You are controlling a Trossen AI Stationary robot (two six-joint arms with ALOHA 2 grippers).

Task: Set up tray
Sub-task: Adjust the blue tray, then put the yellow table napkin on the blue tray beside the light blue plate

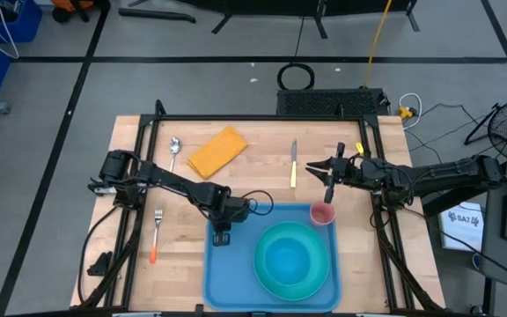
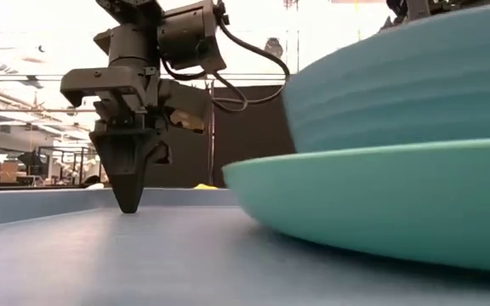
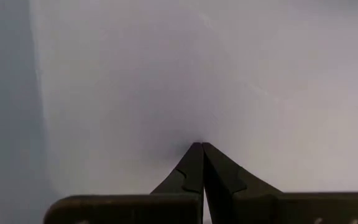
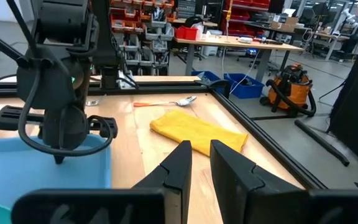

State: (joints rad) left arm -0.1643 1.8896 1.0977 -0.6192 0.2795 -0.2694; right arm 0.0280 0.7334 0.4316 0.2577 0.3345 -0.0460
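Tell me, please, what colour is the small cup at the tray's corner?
The cup is pink or red, seen best in the high view, at the light-blue tray.

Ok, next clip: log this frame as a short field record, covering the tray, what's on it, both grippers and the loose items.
tray: light-blue tray at the table's near edge
on tray: teal plate with a bowl in it; red cup at the far right corner
left gripper: fingers together, tips down on the tray's far left corner
right gripper: slightly open, over the bare table beyond the cup
off tray: yellow cloth, spoon, knife, fork
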